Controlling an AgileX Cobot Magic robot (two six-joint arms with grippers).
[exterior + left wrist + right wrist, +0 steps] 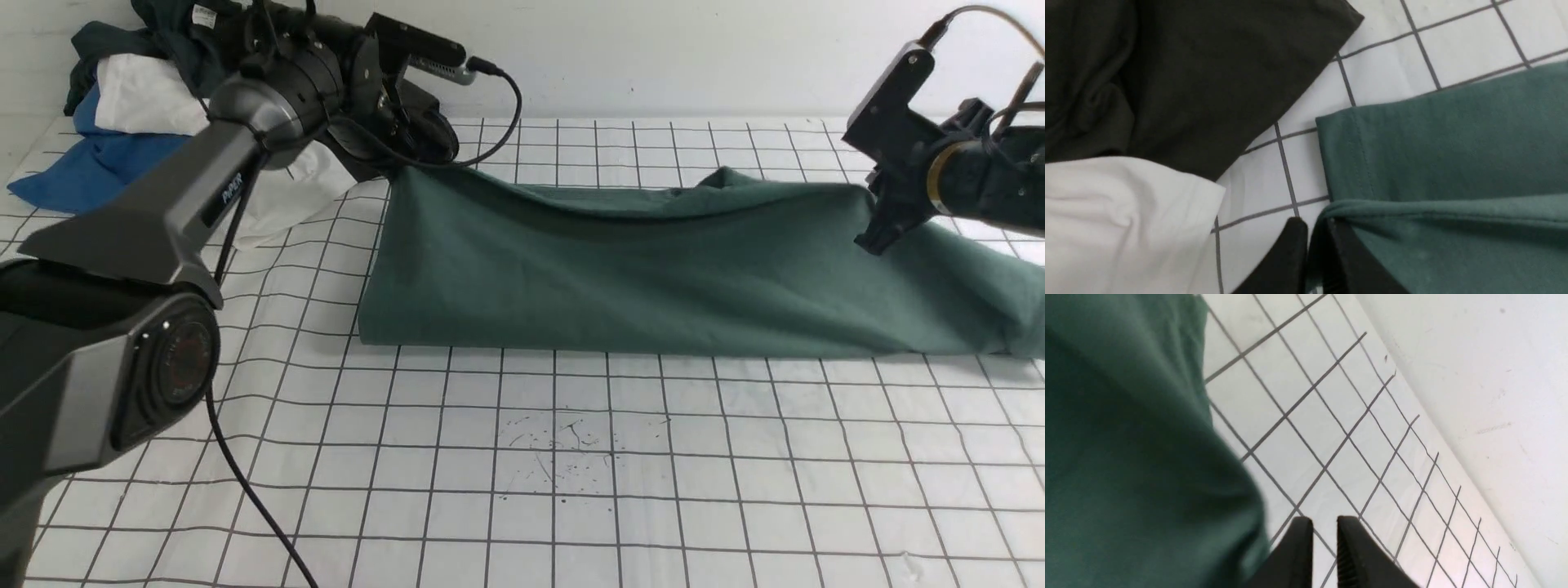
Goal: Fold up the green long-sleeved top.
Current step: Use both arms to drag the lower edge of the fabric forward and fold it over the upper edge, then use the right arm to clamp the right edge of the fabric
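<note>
Green long-sleeved top (620, 269), a large muted teal-green cotton garment, lies on the white gridded desk (522, 490) as one long doubled band. Its long axis runs left to right across the front view. The near edge appears to be the rounded fold, and the right end passes out of frame. Judged status: one lengthwise fold is laid; crosswise folds remain.

Left fingers (1295, 245) sit at the far left corner of the band, touching the cloth. They stand only a narrow slit apart, and it cannot be told whether cloth is pinched in that slit. Right fingers (1349, 547) sit at the far edge near the right end, just beside the cloth. They are parted, with bare desk visible between them and nothing held.

Controlling relation: each end of the band lies at one arm's fingers, so each arm is nearer to its own end. A crosswise fold would probably carry one end along the long axis toward the other.

View differences:
- The front view gives the whole band but hides the left fingertips behind the arm.
- The left wrist view shows the stitched hem corner. It also shows a dark olive-black garment (1188, 81) and a white cloth (1118, 212), both near the top but apart from it.
- The right wrist view alone shows the right-hand gap.
</note>
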